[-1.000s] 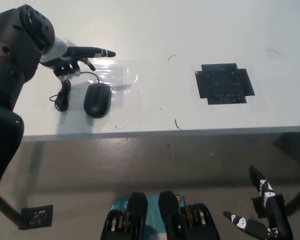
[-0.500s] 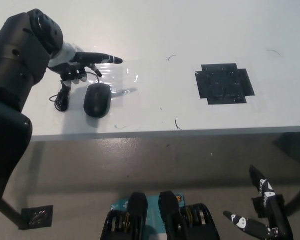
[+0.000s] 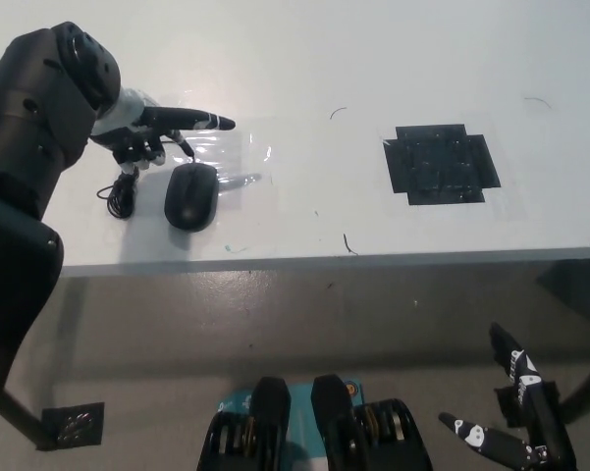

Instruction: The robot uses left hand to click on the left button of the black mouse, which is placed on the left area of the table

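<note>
The black mouse (image 3: 190, 195) lies on the left part of the white table (image 3: 304, 59), near the front edge, its cable (image 3: 125, 191) bunched to its left. My white left hand (image 3: 152, 128) hovers just behind the mouse, one finger stretched out to the right and a second pointing down toward the mouse's back end, the rest curled in, holding nothing. That outstretched fingertip (image 3: 226, 124) sits behind and to the right of the mouse and does not touch it. My black right hand (image 3: 515, 417) rests low at the bottom right, below the table's edge, fingers apart and empty.
A square of black tape (image 3: 440, 163) is stuck on the right part of the table. A shiny clear film (image 3: 243, 153) covers the surface right of the mouse. The table's front edge (image 3: 373, 257) runs across the middle, with floor below it.
My left hand has moved right and a little down, nearer the mouse, with the outstretched finger lowering. The mouse and my right hand have stayed where they were.
</note>
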`<state>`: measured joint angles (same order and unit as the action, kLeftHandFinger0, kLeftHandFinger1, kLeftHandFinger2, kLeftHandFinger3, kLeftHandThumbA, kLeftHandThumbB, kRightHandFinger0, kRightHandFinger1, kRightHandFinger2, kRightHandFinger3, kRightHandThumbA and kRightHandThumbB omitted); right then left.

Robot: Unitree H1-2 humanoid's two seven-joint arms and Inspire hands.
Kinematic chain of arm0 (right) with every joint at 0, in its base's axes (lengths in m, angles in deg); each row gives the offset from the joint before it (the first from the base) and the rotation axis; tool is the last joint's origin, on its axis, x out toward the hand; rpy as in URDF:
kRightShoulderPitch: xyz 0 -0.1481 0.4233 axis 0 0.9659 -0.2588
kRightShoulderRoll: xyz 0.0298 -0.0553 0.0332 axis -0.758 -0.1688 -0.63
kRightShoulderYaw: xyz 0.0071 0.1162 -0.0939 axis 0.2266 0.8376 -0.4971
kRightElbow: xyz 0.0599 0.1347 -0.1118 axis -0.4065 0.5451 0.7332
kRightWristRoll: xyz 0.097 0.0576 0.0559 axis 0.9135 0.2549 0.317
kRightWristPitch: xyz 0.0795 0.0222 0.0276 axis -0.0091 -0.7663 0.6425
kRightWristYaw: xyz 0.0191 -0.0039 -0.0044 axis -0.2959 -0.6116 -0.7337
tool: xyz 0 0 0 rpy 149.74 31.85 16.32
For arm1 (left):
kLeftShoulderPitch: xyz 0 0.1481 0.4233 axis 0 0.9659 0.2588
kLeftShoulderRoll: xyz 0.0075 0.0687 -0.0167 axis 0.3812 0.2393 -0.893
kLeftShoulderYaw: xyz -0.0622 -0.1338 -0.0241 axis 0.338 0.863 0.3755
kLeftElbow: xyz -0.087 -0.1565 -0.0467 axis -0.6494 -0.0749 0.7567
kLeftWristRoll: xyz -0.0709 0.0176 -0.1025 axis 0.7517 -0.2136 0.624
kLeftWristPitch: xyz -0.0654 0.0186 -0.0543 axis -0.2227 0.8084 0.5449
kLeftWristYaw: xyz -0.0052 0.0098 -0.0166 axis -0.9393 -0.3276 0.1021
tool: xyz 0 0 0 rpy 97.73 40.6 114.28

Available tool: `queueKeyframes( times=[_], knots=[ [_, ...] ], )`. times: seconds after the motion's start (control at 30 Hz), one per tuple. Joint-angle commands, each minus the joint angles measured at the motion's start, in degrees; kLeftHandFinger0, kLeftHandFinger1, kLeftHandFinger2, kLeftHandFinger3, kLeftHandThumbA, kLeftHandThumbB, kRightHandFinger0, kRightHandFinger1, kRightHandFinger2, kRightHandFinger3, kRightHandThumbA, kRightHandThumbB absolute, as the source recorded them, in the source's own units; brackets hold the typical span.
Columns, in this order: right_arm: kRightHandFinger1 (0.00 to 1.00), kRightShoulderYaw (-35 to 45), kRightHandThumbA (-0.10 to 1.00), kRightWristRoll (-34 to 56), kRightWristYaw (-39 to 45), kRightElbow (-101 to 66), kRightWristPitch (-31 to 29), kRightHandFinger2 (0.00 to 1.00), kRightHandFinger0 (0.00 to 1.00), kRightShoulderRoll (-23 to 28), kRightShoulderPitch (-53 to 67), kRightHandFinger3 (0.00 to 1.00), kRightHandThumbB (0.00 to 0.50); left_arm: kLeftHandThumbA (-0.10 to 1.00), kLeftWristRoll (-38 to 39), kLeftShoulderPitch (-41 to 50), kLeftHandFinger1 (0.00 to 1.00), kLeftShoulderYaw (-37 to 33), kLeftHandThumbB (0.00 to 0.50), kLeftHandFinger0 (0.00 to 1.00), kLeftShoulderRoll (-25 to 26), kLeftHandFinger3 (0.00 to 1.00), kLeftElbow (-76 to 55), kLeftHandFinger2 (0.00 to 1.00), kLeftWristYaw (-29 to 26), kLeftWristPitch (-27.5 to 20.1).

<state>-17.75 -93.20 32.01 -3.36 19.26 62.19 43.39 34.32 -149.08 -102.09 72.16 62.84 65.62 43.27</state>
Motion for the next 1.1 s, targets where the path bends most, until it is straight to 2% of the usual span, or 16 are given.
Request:
queueKeyframes(
  times=[0.0, 0.1, 0.3, 0.5, 0.6, 0.87, 0.93, 1.07],
  knots=[
    [1.0, 0.15, 1.0, 0.17, 0.95, -2.17, -0.32, 1.0, 0.98, 0.81, -0.83, 1.0, 0.139, 1.0, -0.59, -2.62, 0.0, 0.15, 0.192, 0.0, 0.64, 1.0, -0.39, 0.01, -0.28, -1.49],
    [1.0, -0.01, 1.0, -0.05, 0.86, -1.91, -0.84, 1.0, 0.98, 0.66, -0.87, 1.0, 0.134, 1.0, -1.2, -2.12, 0.0, -0.37, 0.214, 0.0, 0.29, 1.0, -0.05, 0.03, -0.49, -1.47],
    [1.0, -0.04, 1.0, -0.33, 0.82, -2.17, -0.61, 1.0, 0.97, 0.74, -0.91, 1.0, 0.147, 1.0, -1.74, -1.09, 0.0, -0.7, 0.194, 0.0, 0.15, 1.0, -0.14, 0.07, -0.56, -2.68],
    [1.0, 0.03, 1.0, 0.02, 0.94, -2.21, -0.55, 1.0, 0.97, 0.72, -1.21, 1.0, 0.144, 1.0, -1.7, 0.11, 0.0, -0.31, 0.212, 0.0, 0.21, 1.0, -0.06, 0.0, -2.24, -2.14],
    [1.0, 0.09, 1.0, -0.06, 0.76, -1.8, -0.93, 1.0, 0.96, 0.67, -1.27, 1.0, 0.138, 1.0, -1.66, 0.74, 0.0, -0.27, 0.199, 0.0, 0.19, 1.0, 0.07, 0.0, -2.46, -2.83],
    [1.0, 0.05, 1.0, -0.23, 0.67, -2.1, -0.72, 1.0, 0.96, 0.59, -0.92, 1.0, 0.144, 1.0, -2.0, 1.95, 0.0, -0.64, 0.231, 0.0, -0.02, 1.0, 0.12, 0.0, -2.49, -4.03],
    [1.0, 0.01, 1.0, 0.13, 0.94, -2.09, -0.52, 1.0, 0.97, 0.62, -0.97, 1.0, 0.15, 1.0, -2.22, 1.69, 0.0, -0.86, 0.218, 0.0, 0.2, 1.0, -0.21, 0.0, -2.46, -5.75],
    [1.0, -0.01, 1.0, -0.48, 0.6, -1.69, -1.24, 1.0, 0.95, 0.67, -1.18, 1.0, 0.138, 1.0, -2.08, -0.54, 0.0, -0.32, 0.209, 0.0, 0.13, 1.0, -0.25, 0.02, -1.45, -2.92]
  ],
)
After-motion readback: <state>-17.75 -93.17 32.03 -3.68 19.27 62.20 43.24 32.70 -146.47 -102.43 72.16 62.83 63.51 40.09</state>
